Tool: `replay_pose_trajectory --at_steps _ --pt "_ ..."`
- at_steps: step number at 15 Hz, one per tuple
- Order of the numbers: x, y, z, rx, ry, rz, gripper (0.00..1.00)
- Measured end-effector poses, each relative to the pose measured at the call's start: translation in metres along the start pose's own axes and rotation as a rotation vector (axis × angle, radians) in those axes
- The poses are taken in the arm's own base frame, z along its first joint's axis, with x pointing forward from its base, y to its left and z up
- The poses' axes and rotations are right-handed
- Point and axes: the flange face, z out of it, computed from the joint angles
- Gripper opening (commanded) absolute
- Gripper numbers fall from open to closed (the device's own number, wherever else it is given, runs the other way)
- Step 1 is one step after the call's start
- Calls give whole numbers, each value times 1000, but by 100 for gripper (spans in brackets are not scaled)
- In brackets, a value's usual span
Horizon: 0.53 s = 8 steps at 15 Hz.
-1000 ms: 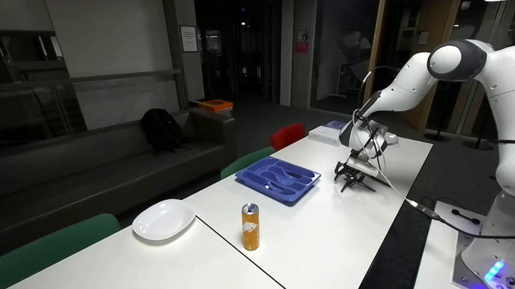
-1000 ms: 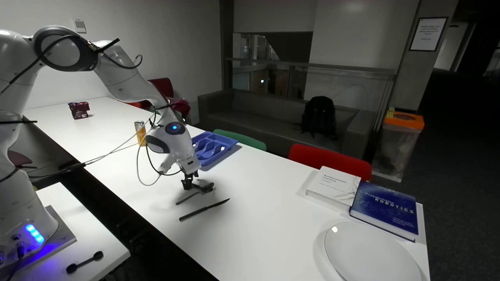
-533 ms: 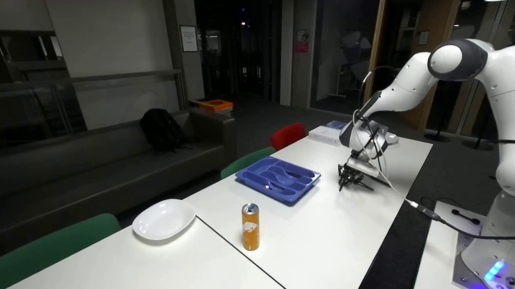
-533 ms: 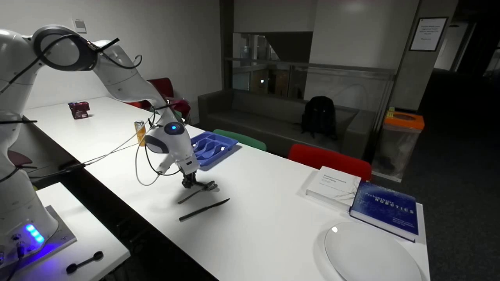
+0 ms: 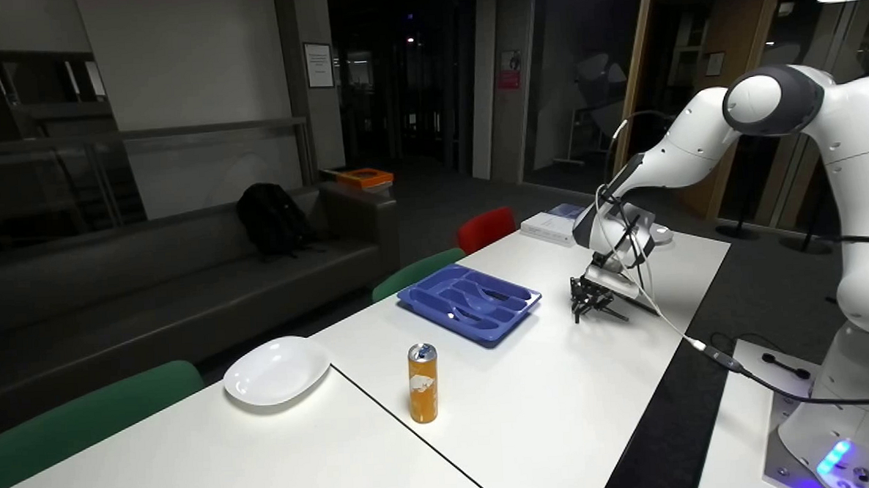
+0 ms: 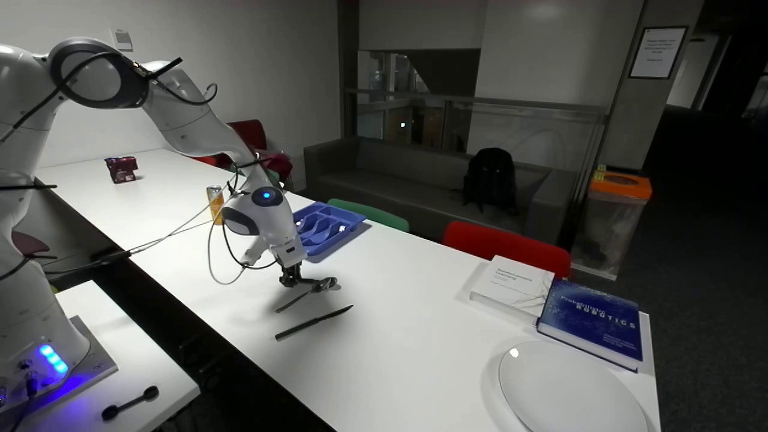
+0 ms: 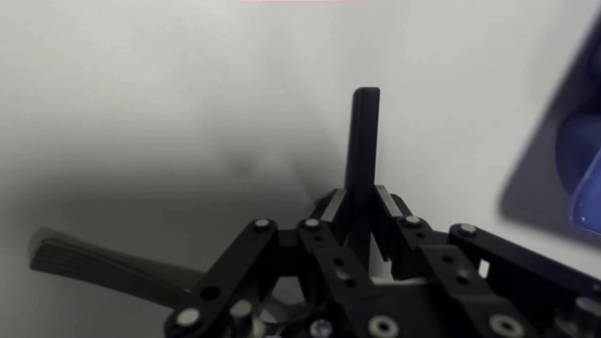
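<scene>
In the wrist view my gripper (image 7: 360, 199) is shut on the dark handle of a black-handled utensil (image 7: 365, 126), a pad against each side. The handle's end sticks out beyond the fingertips. In an exterior view the gripper (image 6: 291, 281) hangs low over the white table, and shiny metal utensil heads (image 6: 327, 284) show to its right. A second utensil (image 6: 293, 302) slants below and crosses near those heads. Its dark handle (image 7: 108, 272) looks blurred in the wrist view. Closer to the table's near edge lies a black knife (image 6: 315, 322). Which kind of utensil I hold cannot be made out.
A blue cutlery tray (image 5: 490, 335) stands beside the gripper. An orange can (image 5: 422, 387) and a white bowl (image 5: 279, 372) are farther along the table. Two books, one white (image 6: 513, 282) and one blue (image 6: 591, 318), lie near a white plate (image 6: 570, 384).
My gripper's jaws have closed on the handle. The arm has barely moved. In an exterior view the metal heads and the second utensil have shifted a little up and to the right.
</scene>
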Motion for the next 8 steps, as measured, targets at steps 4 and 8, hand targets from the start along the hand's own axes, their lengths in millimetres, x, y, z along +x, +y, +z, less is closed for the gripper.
replay_pose_trajectory --at_steps 4,8 --pt "-6 -2 -7 -7 71 2 4" --pt "-33 -13 -36 -2 155 -32 4"
